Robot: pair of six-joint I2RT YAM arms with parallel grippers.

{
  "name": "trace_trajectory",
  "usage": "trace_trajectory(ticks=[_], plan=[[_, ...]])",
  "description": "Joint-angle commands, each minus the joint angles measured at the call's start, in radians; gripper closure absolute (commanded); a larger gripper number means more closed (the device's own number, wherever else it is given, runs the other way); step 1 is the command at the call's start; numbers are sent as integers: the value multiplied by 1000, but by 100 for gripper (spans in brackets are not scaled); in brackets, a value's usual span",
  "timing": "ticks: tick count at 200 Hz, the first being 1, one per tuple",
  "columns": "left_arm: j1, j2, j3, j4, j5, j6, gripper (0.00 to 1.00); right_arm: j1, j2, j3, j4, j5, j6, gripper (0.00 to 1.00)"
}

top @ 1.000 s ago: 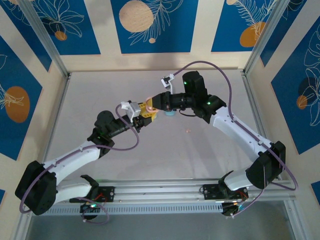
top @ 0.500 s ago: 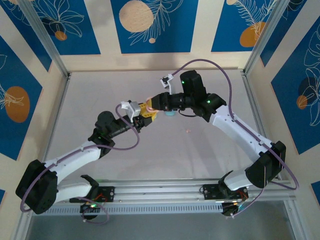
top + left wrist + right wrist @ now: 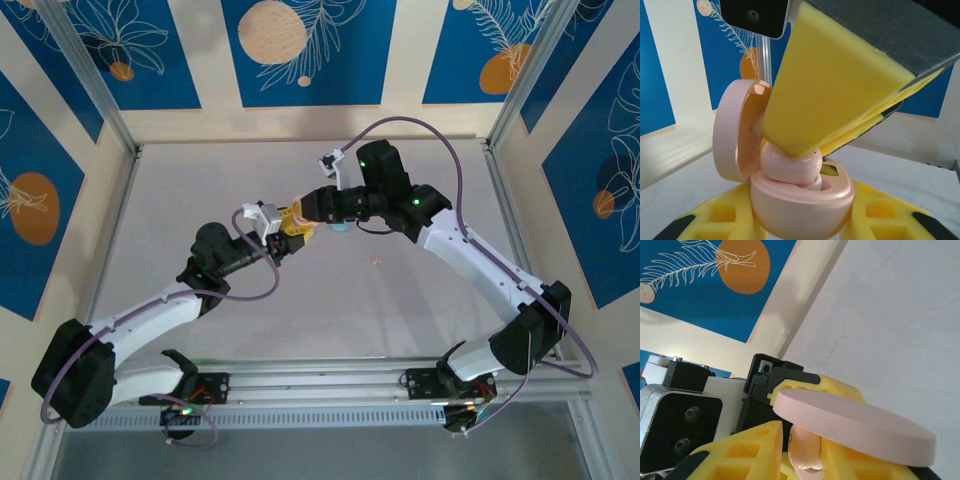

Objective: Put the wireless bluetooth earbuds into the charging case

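**Position.** The case (image 3: 800, 202) is pink, open, and held above the table (image 3: 400, 320). Its lid (image 3: 737, 135) stands up on the hinge side. A pink bud (image 3: 790, 167) sits in the mouth of the case. It is partly down in its well, but its rounded top is proud of the rim.

**Left tool** (image 3: 288, 226). Closed on the lower half of the case, with one yellow pad on each side. The jaws stand narrow, at the width of the case.

**Right tool** (image 3: 807, 145). Comes down from above with its pads part open and their tips on the top of the bud. It cannot be told whether they clamp the bud or only rest on it.

**Handling.**
- Bud: judged very light, hard-shelled, smooth and rounded, so it is likely to squirt out of a pinch or roll if dropped.
- Take the bud across its widest part, using the pad tips only.
- Seat the bud with a light downward push, not a squeeze.
- Case: a glossy pebble shape, likely slippery. Hold it low on the base, clear of the hinge.
- Lid: thin at the hinge, so keep side loads off it.

**Other items.** A small pink speck (image 3: 376, 261), possibly another bud, lies on the table near the tools.
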Motion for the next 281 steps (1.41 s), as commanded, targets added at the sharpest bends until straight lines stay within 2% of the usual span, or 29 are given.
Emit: trace_trajectory(ticks=[1,168,201,251,281], plan=[[-11,-16,8,91,-11,-3,78,4,19,27,-95,31,-20,72],[-11,-19,16,68,-16,11,78,-3,13,76,-174,-21,-18,71],[-10,-22,15,61,-19,15,78,-6,-1,76,-176,-21,-24,68],[-11,-23,11,58,-24,20,78,-26,-136,-14,-59,4,-52,58],[-10,-21,11,62,-21,19,78,-73,-261,-136,27,128,-41,54]])
